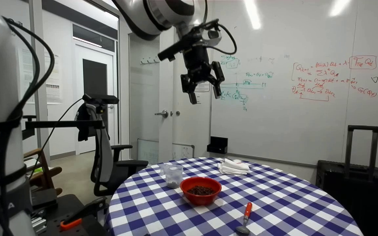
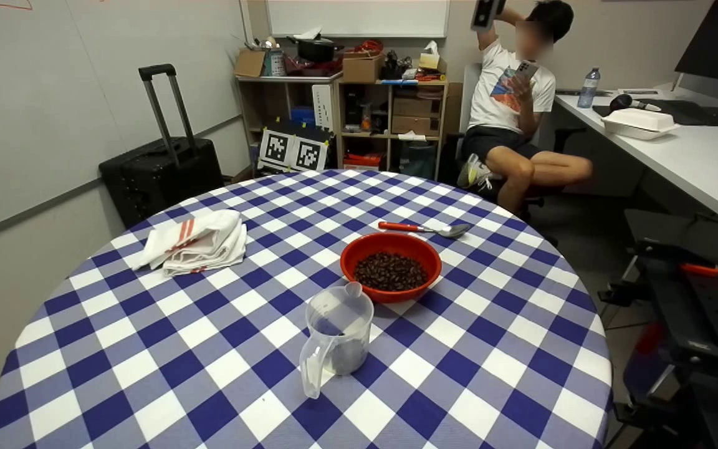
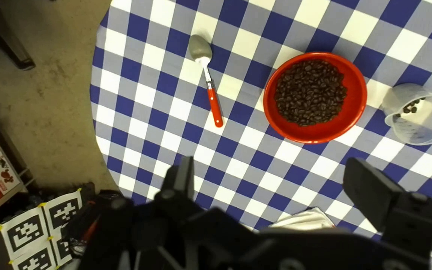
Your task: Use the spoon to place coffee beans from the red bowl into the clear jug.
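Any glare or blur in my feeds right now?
In an exterior view, two glare streaks on the whiteboard, away from the bowl; in an exterior view, the seated person's face blurred; in the wrist view, gripper soft, out of focus, spoon and beans sharper.

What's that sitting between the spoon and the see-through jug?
The red bowl of coffee beans sits between the spoon and the clear jug; the wrist view shows it plainly from above.

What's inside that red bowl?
Dark coffee beans lie in the red bowl, its red rim showing around them. They cover its bottom, so anything beneath them cannot be seen.
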{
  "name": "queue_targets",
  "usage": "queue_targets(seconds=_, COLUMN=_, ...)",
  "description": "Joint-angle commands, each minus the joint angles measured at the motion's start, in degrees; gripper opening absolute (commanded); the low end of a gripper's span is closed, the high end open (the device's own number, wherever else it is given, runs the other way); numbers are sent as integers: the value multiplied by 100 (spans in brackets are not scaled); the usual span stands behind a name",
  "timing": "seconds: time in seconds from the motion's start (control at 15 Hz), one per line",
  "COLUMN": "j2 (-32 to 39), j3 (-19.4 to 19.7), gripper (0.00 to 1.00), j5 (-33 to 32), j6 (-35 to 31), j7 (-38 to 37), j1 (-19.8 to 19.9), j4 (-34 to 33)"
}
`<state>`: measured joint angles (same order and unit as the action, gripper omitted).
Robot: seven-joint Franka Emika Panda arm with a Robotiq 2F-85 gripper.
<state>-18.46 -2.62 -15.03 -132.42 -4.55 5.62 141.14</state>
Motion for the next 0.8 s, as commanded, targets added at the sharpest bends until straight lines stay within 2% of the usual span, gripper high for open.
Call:
queue_targets(seconds=0.0, j2=1415, j3=238, gripper=100, j5=-137, j6=-495, j7=442, j1=-14, j4=-871)
queue_targets(seconds=0.27, j2=2635, j3=460, gripper=100, j5=-285, j6=-962, j7=785, j1=-12, j4=-1679)
queue_targets(seconds=0.53, j2=3734, j3=740, gripper=100, j5=-612, j6=-1214, j7=808, j1=-39, j4=-2482)
queue_targets(seconds=0.73, j2=4422, j3=805, gripper=100, j5=-431, j6=-1235, j7=998, j1=2, j4=-3002)
